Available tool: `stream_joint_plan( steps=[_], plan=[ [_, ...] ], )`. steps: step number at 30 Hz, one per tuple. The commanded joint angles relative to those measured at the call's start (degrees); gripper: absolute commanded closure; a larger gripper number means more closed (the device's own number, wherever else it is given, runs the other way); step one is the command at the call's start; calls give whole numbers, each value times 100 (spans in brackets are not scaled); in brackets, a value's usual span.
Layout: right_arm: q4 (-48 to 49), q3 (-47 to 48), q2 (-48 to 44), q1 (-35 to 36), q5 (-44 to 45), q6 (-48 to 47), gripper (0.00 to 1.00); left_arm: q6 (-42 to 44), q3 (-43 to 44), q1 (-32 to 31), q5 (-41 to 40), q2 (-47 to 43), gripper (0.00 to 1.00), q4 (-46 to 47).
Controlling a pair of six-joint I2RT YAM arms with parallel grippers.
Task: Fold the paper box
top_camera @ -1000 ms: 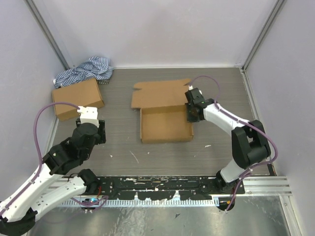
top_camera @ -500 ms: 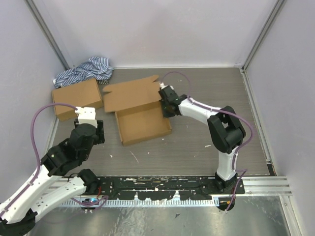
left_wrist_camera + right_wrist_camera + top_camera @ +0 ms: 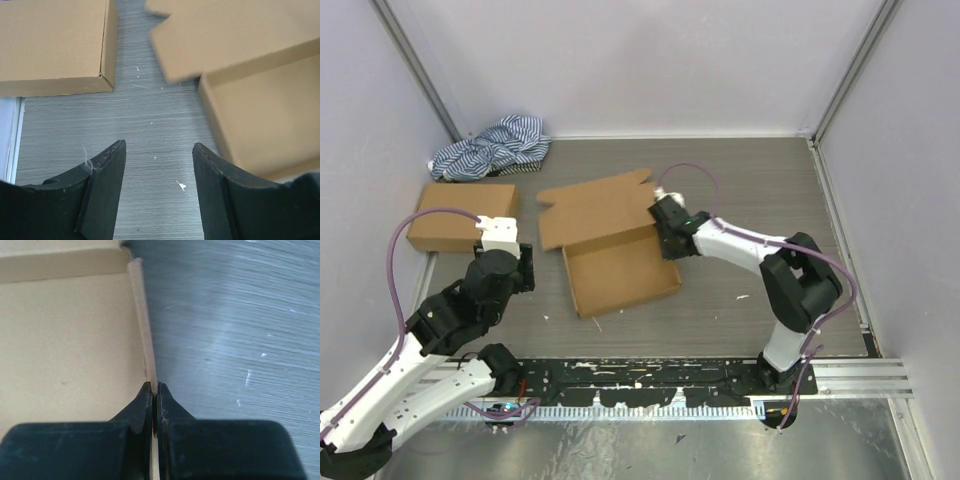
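task piece: your paper box (image 3: pixel 623 272) lies on the worktop (image 3: pixel 770 190), a little left of the middle and turned slightly askew. Its shallow tray is open to the top. The lid panel (image 3: pixel 595 208), with its tabs, lies back flat on the far side.
right side: your right tool (image 3: pixel 669 238) is pinched tight on the tray's right wall, close to the far corner where the lid begins. In the wrist view the fingers (image 3: pixel 142 405) meet on the thin cardboard edge, one inside the tray and one outside it.
left side: your left tool (image 3: pixel 159 146) stands parted with nothing between its fingers, over bare worktop. An edge of the tray lies ahead to its right, and the tool does not touch it.
neighbour: a closed cardboard box (image 3: pixel 460 217) sits flat at the left edge of the worktop, apart from the paper box. It also shows ahead and to the left in the left wrist view.
far corner: a striped cloth (image 3: pixel 490 145) is bunched up at the back left, just behind the closed cardboard box.
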Motion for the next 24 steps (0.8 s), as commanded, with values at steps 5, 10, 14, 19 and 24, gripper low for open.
stream_joint_plan(
  steps=[5, 10, 14, 19, 24],
  plan=[
    [471, -1194, -901, -1294, -139, 820, 99, -655, 188, 30, 74, 140, 39, 229],
    [491, -1725, -1476, -1287, -555, 1017, 99, -1180, 48, 33, 137, 961, 37, 952],
    [417, -2182, -2012, -1235, -626, 1025, 99, -1222, 208, 59, 225, 1911, 35, 1479],
    [309, -2535, -2521, -1131, -714, 956, 98, -1324, 540, 623, 860, 3018, 27, 1832],
    [131, -2514, -2871, -953, -560, 908, 55, -1527, 324, 1445, 1760, 3485, 20, 2298]
  ],
)
